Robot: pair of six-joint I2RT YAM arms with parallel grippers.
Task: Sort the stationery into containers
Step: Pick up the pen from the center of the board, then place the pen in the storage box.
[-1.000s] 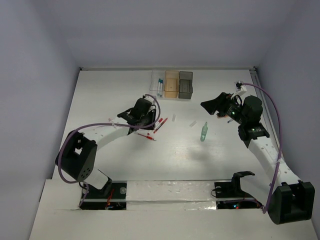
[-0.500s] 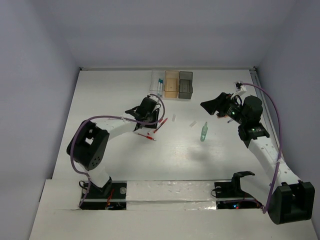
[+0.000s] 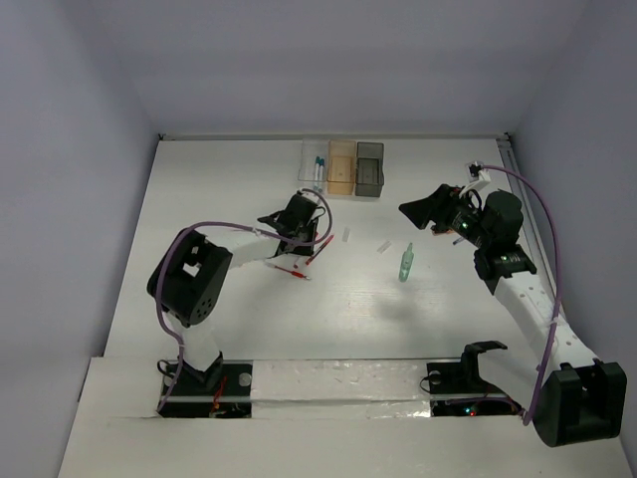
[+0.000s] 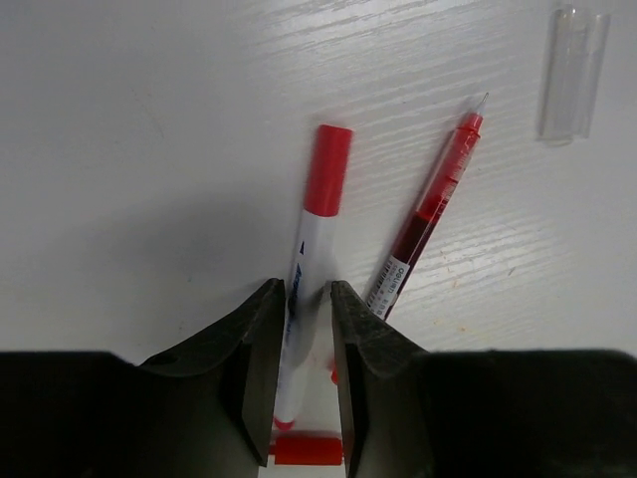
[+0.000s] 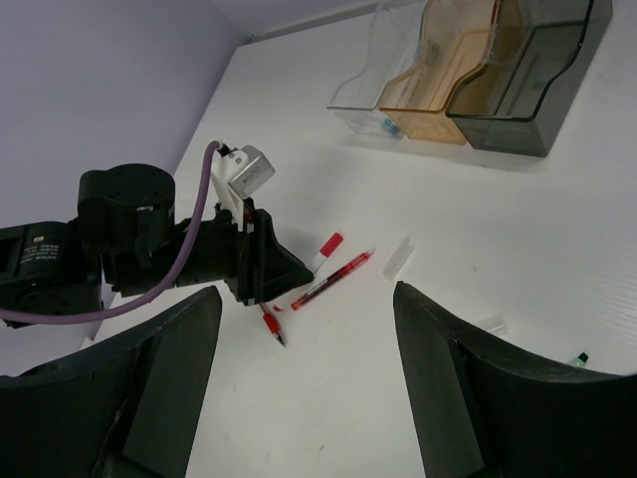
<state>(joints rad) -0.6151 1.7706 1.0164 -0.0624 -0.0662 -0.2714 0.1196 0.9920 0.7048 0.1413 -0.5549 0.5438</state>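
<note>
- The left arm's elbow block point(image 3: 189, 284), well to the left of the orange bin point(image 3: 340, 169), has swung rightward, toward that bin's line, since a second ago.
- The pale green tube point(image 3: 406, 262) lies on the bench point(image 3: 219, 179), near-right of the orange bin, unmoved.
- The left gripper point(image 4: 309, 289), near-left of the orange bin, has crept a little closer to it. Its jaws are pinched onto the white barrel of the red-capped marker point(image 4: 314, 219), which lies flat on the bench.
- A red pen point(image 4: 428, 214) lies just beside that marker on the side toward the orange bin, and a clear cap point(image 4: 572, 70) lies beyond it.
- The right gripper point(image 5: 307, 299) hangs right of the orange bin, where it was, jaws wide apart with nothing between them.
- The clear bin point(image 3: 306, 159) touches the orange bin's left and holds teal-tipped pens point(image 3: 318, 164). The grey bin point(image 3: 369, 167) touches its right.
</note>
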